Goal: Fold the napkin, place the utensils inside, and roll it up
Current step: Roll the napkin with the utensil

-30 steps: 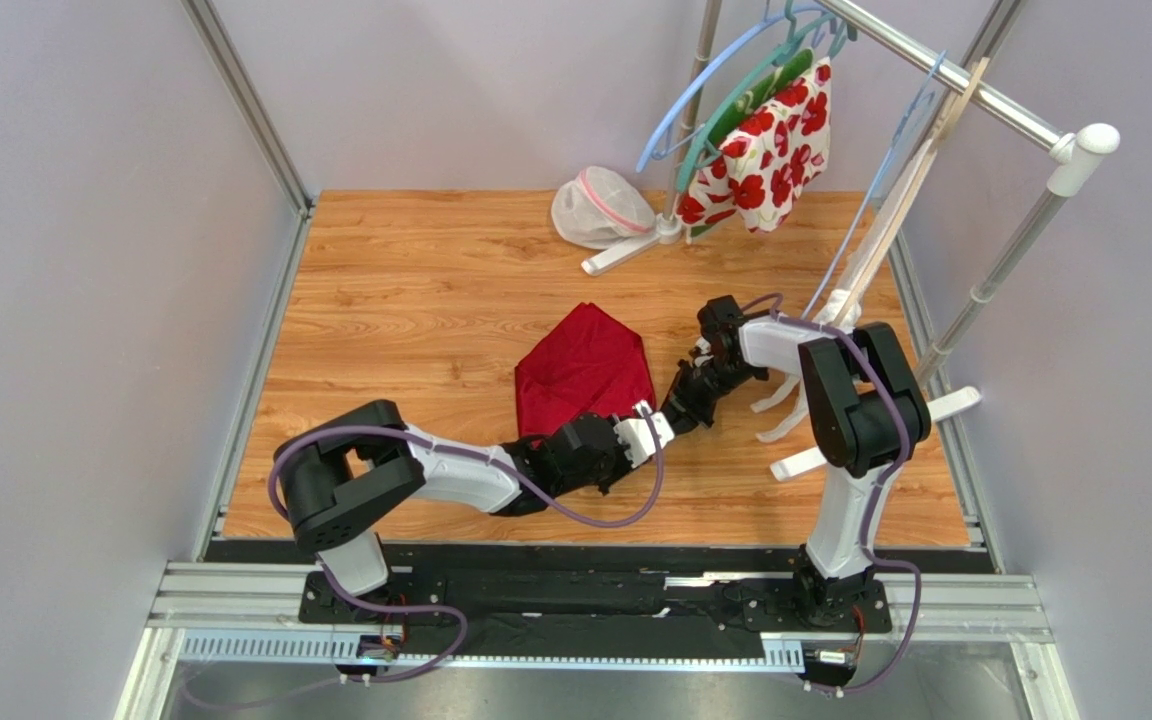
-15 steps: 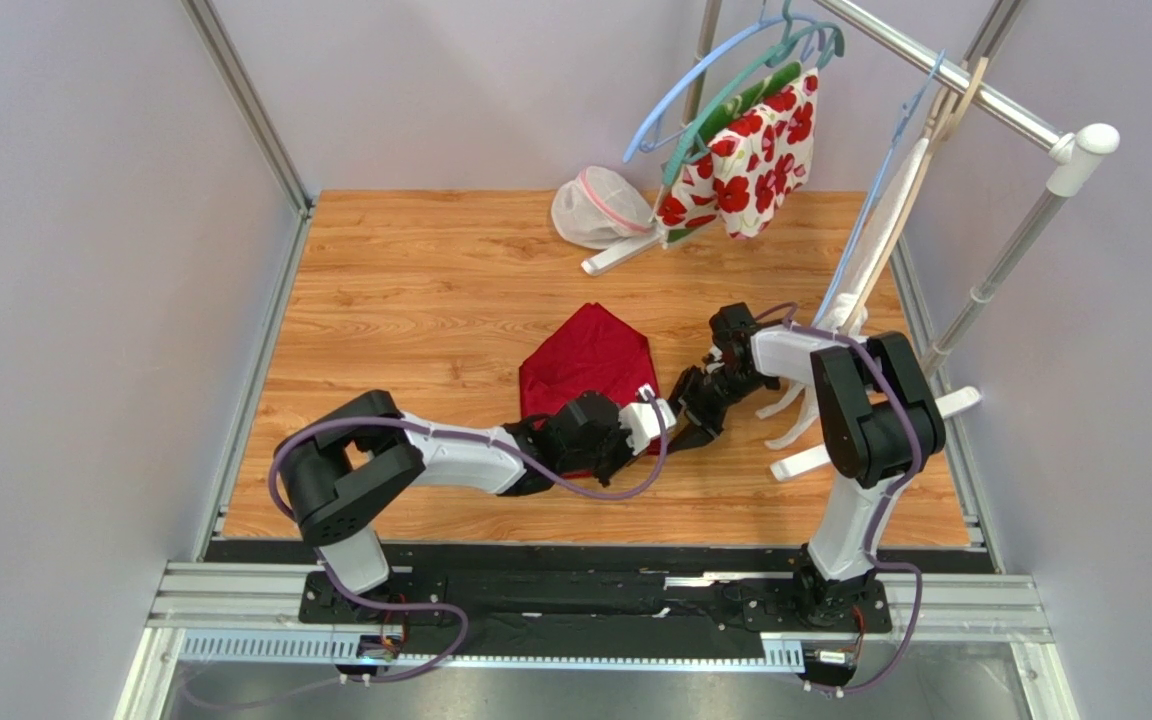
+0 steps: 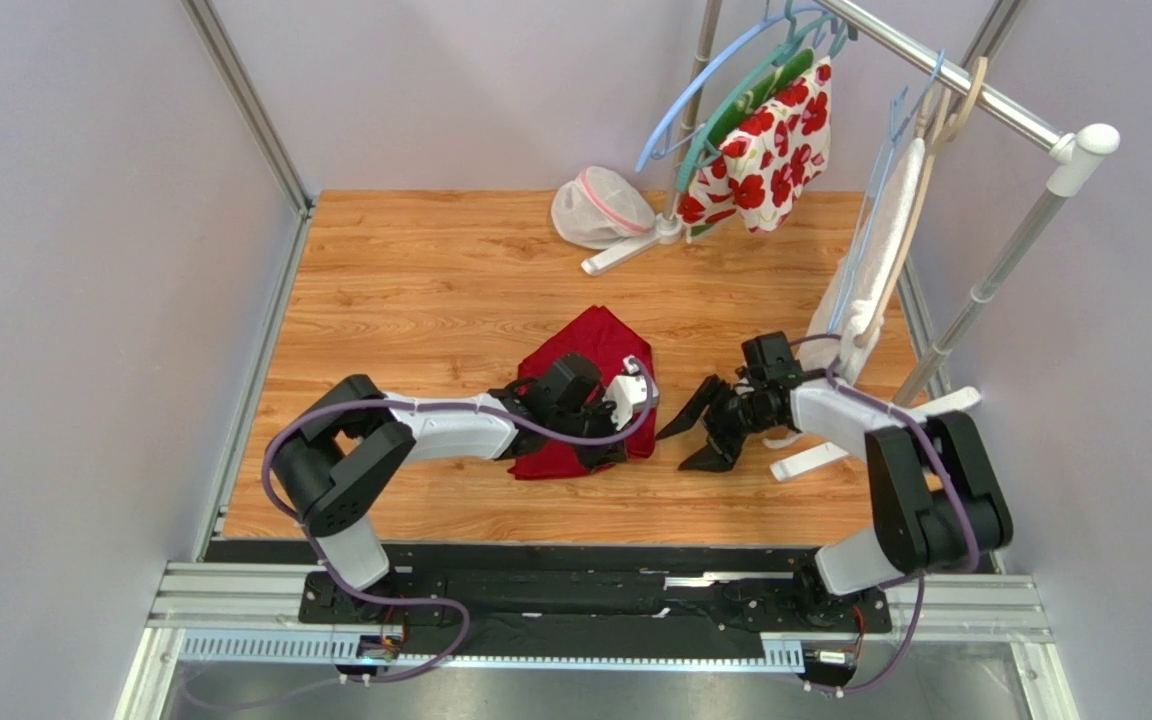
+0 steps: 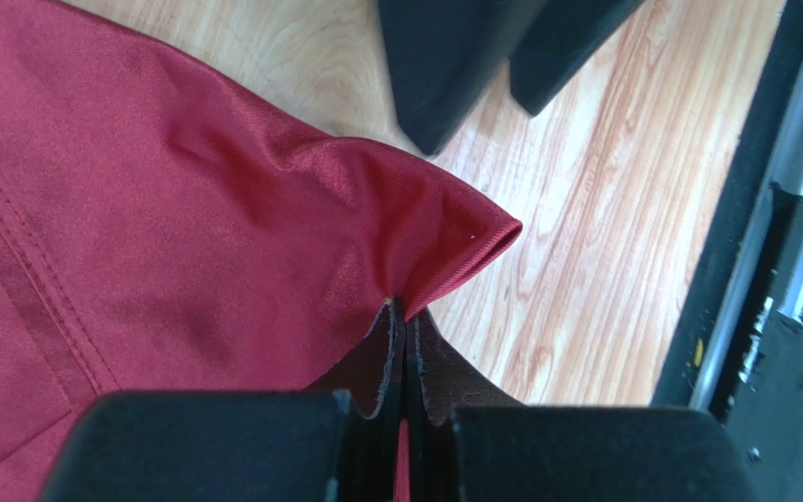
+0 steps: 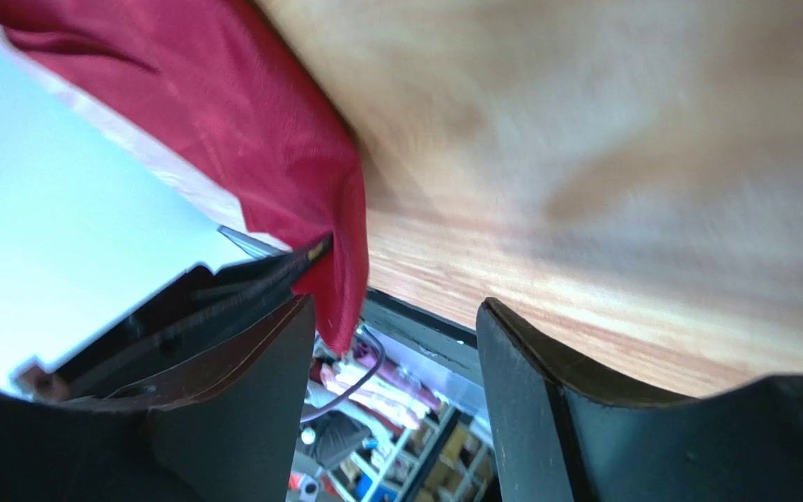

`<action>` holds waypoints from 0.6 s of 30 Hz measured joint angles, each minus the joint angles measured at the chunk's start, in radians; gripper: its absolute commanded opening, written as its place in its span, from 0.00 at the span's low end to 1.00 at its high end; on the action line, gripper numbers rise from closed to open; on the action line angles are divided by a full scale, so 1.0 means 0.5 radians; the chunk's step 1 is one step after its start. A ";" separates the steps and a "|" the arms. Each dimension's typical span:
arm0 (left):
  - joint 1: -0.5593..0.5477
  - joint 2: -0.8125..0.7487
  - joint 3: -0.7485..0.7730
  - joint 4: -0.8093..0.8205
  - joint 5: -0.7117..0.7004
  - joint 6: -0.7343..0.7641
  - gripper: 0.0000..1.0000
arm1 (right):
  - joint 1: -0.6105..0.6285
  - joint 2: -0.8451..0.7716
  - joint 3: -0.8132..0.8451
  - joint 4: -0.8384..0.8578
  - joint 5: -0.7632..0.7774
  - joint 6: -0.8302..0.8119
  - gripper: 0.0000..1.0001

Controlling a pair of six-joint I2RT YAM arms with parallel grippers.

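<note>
The napkin [image 4: 165,241], pinched only by the left tool [image 4: 404,324] while the right tool [image 5: 395,312] is spread, could be dragged askew when pulled.

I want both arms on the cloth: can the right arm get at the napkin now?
Likely yes: the open right fingers sit right beside the napkin, bare wood between, though the left fingers pinch the nearest corner.

A plain crimson soft cloth napkin [image 3: 593,338] on a light-brown wood-grain table [image 3: 417,285]; a hanging white cloth [image 3: 770,150] bears red flowers.
</note>
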 measured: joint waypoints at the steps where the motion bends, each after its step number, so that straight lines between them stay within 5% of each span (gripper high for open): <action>1: 0.015 0.002 0.009 -0.024 0.039 -0.001 0.00 | -0.005 -0.056 -0.041 0.031 0.006 0.023 0.62; 11: 0.190 0.175 0.262 -0.341 0.455 -0.015 0.00 | -0.003 -0.690 -0.398 0.553 0.158 -0.082 0.61; 18: 0.303 0.278 0.440 -0.581 0.692 -0.013 0.00 | 0.249 -0.935 -0.637 0.832 0.298 -0.322 0.59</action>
